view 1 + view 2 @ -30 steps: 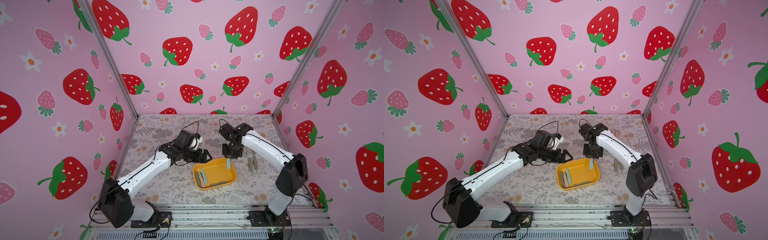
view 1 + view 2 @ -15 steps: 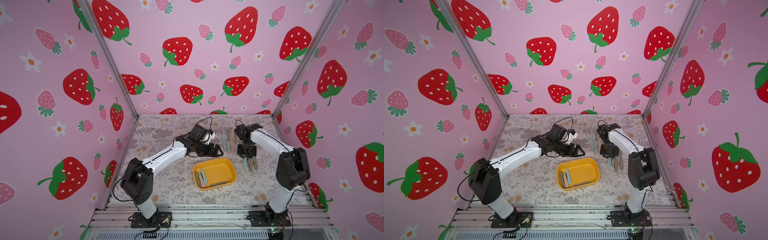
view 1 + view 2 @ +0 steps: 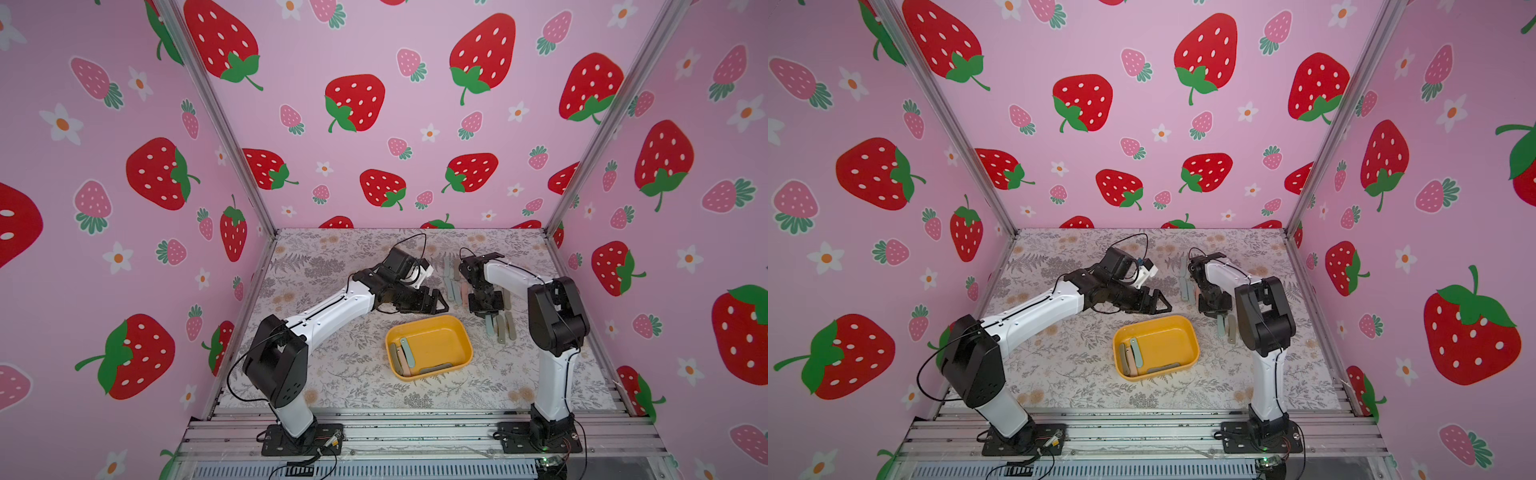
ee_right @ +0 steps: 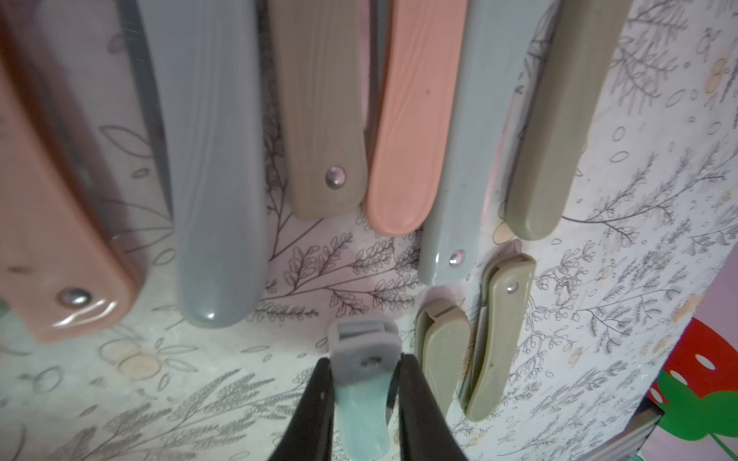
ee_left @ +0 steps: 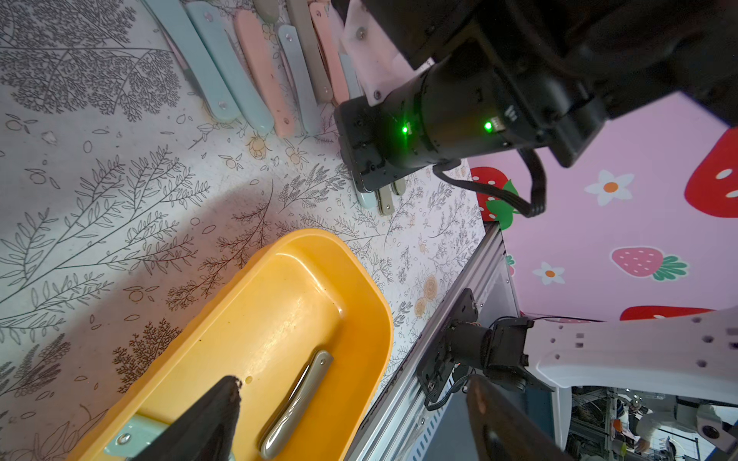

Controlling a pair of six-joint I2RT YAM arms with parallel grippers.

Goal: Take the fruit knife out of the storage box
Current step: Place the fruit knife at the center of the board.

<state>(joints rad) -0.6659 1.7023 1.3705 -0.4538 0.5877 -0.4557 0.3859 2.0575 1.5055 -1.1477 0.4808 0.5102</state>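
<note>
Right wrist: your right jaws pinch a pale-blue folded knife (image 4: 361,375), lifted out two o'clock of the yellow-orange plastic box (image 3: 440,340); left jaws spread.

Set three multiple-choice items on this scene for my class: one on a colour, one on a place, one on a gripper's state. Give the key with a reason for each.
1. What colour is the storage box?
A. Yellow-orange
B. Green
C. Pink

2. Where is the pale blue knife that the right gripper grips?
A. Inside the box
B. Outside the box, beside the knives laid out on the table
C. On the metal rail

3. How does the left gripper stand?
A. Shut on a knife
B. Shut on the box's rim
C. Open and empty

Key:
1 A, since both top views show yellow-orange walls and floor.
2 B, since the right wrist view shows it between the fingers, next to the row on the patterned table.
3 C, since the left wrist view shows its jaws wide apart with nothing between them.
</note>
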